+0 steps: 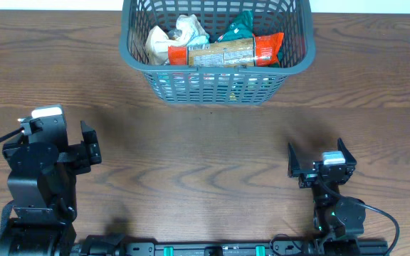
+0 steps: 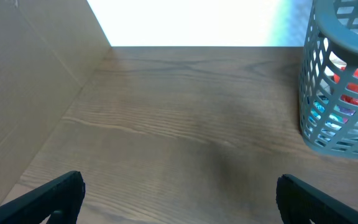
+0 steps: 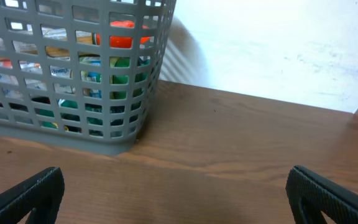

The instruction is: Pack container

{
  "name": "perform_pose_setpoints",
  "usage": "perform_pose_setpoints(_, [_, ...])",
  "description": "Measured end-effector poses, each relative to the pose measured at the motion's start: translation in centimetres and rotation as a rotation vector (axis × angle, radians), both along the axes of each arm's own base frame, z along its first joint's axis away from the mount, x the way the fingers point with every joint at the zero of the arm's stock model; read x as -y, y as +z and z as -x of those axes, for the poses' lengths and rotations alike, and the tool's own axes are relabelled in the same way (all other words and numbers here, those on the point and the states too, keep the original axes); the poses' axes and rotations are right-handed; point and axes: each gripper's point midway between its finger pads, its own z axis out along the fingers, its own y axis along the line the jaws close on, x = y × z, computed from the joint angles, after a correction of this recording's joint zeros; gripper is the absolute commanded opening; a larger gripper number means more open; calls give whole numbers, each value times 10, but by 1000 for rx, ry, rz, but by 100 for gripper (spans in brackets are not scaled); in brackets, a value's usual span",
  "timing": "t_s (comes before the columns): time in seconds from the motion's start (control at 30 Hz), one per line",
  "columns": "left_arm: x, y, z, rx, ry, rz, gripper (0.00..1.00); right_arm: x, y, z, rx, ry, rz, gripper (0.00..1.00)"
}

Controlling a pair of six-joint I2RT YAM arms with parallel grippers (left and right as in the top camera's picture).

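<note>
Dark wood-grain table (image 1: 205, 149) fills all three views, and no loose packet shows anywhere on its bare surface. At its far edge stands the container (image 1: 216, 85), a grey lattice basket. Its long axis runs left to right across the table, parallel to that far edge. Inside it, a red-and-tan packet (image 1: 226, 51) lies lengthwise along the same axis. A white packet (image 1: 187, 30) sits behind it on the left and a teal packet (image 1: 239, 25) behind it on the right.

Both arms sit at the near side, well apart from the basket. The left gripper (image 1: 92, 146) has its fingers spread wide with nothing between them. Its wrist view shows only a corner of the basket, off at the right edge. The right gripper (image 1: 317, 151) is likewise parted and empty. Its wrist view has the lattice wall filling the upper left, with coloured wrappers visible through the slots.

So the basket lies ahead of both hands, roughly midway between them: forward and inward to the right for the left arm, forward and inward to the left for the right arm. The right arm looks slightly nearer to its corner. With nothing left on the table in view, packing appears close to finished.
</note>
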Motion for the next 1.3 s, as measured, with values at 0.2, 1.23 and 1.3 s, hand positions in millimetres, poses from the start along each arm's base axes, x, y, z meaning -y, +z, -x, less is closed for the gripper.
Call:
perform_pose_setpoints(0.2, [0, 0, 0, 0, 0, 0, 99, 0, 0, 0, 1, 1, 10, 99])
perform_pose_setpoints(1.23, [40, -28, -21, 85, -203, 112, 99, 0, 0, 0, 1, 1, 14, 99])
perform_pose_setpoints(1.3, [48, -36, -29, 170, -248, 127, 99, 0, 0, 0, 1, 1, 14, 99])
